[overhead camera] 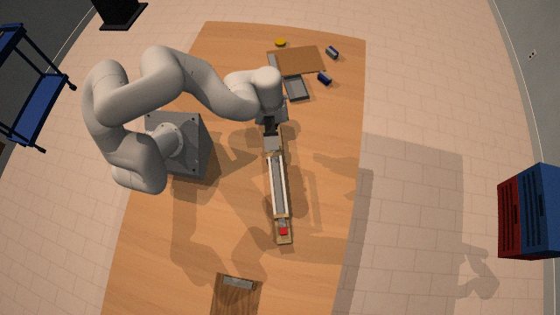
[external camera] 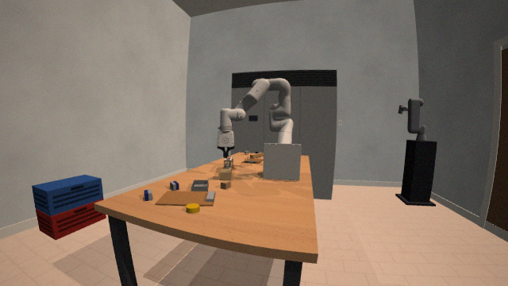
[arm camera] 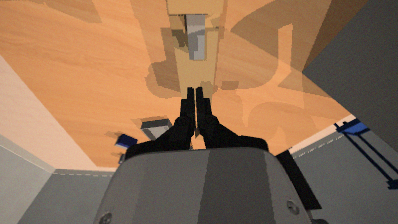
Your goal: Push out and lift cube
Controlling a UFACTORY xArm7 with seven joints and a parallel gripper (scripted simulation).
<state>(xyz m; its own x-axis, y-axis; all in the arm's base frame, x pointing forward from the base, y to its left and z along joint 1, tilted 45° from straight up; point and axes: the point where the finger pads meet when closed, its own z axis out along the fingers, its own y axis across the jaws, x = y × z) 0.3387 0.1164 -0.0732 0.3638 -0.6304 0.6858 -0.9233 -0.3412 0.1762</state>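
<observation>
The red cube (overhead camera: 283,231) is sitting on the short ledge at the far end of the channel (overhead camera: 278,185), just past the covered stretch and short of the raised lip, so it is already lying out in the open where fingers could come down on it from above. A grey pusher (overhead camera: 272,143) is lying at the channel's opposite mouth, lined up with its length; that placement looks deliberate, letting the cube be driven along without anything else entering the trough. The gripper (arm camera: 195,92) is hanging over that near end, clenched tight on nothing, its black fingers pressed together and pointing down at the bench (overhead camera: 227,197). By my reckoning the pushing part is finished and the lift is not yet begun, since the cube is resting low on the ledge, well apart from the gripper.
</observation>
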